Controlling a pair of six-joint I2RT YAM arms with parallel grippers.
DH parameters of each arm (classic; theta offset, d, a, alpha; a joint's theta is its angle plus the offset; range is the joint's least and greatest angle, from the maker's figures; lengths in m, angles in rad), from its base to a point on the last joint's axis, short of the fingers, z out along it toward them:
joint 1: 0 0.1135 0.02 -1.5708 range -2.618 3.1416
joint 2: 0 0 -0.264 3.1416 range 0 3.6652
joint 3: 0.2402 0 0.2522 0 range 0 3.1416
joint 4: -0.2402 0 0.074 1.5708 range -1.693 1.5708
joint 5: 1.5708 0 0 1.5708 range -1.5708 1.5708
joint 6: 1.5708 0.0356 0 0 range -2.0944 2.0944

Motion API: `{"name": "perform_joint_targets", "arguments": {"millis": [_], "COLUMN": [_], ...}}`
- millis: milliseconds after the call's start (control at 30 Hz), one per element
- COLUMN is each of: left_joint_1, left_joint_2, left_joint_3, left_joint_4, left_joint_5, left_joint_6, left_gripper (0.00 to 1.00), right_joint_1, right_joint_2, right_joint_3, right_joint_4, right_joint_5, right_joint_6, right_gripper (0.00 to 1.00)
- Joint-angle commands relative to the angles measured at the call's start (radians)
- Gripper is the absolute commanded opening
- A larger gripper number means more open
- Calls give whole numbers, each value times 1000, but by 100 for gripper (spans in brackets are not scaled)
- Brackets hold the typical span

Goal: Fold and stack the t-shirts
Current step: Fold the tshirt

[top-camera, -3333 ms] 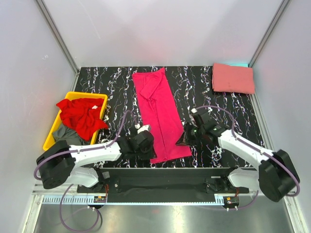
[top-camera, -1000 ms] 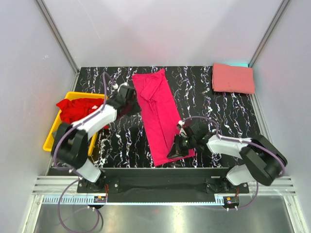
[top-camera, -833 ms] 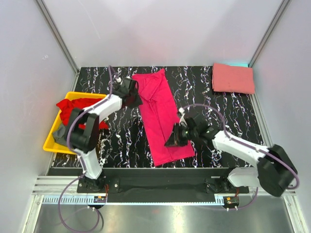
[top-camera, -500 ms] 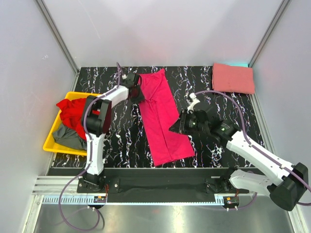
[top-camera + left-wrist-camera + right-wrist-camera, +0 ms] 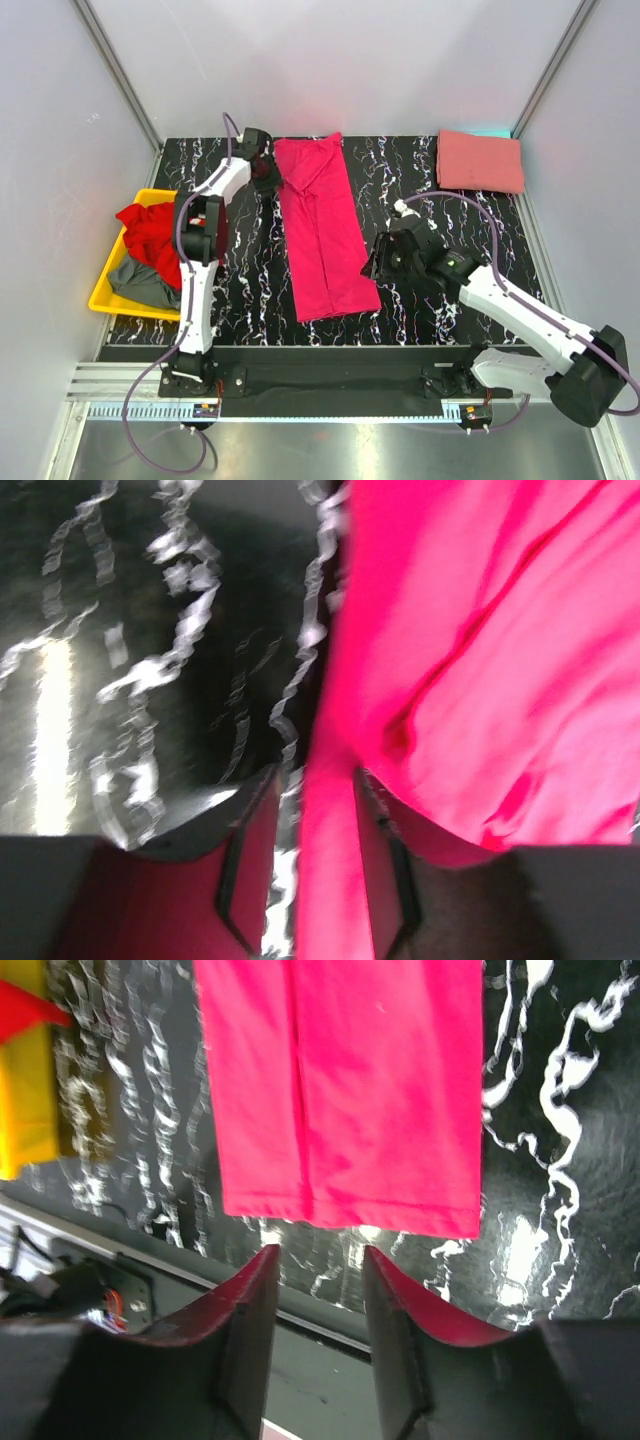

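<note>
Handling note: magenta t-shirt (image 5: pixel 320 232) is light, limp cloth, lying as a long folded strip mid-desk (image 5: pixel 420 190); best gripped at hem corners. Left tool (image 5: pixel 315 880) is open and empty just above the shirt's left edge, near the far end. Right tool (image 5: pixel 320 1340) hangs open and empty above the near hem.

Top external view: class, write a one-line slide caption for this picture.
Left gripper at the far corner of the magenta t-shirt; right gripper beside its near edge; salmon t-shirt folded far right.
</note>
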Motion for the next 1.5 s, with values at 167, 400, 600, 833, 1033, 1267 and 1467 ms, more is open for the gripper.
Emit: {"name": "perform_joint_targets", "arguments": {"millis": [167,400,600,833,1033,1267,1467], "left_joint_1": [-57,-169,-375,-431,-444,-444,-445], "left_joint_2": [-505,-1029,-1172,-1173,-1162,-1133,-1114], "left_joint_3": [-449,-1054,-1421,-1547,-1588,-1590,-1602], "left_joint_4": [-93,29,200,268,318,323,334], "left_joint_5": [48,132,175,171,178,148,152], "left_joint_6": [9,-81,-286,-357,-385,-382,-394], "left_gripper": [51,53,53,53,52,49,43], "right_joint_1": [-76,-231,-238,-251,-278,-280,-281], "right_joint_2": [131,183,209,309,357,387,383], "right_joint_3": [-63,-149,-190,-235,-261,-256,-270], "right_joint_4": [-15,1,36,142,205,222,231], "right_joint_5": [-161,-291,-342,-365,-356,-354,-365], "right_joint_6": [-28,-34,-36,-51,-79,-97,-97], "right_gripper": [50,45,45,47,44,43,42]}}
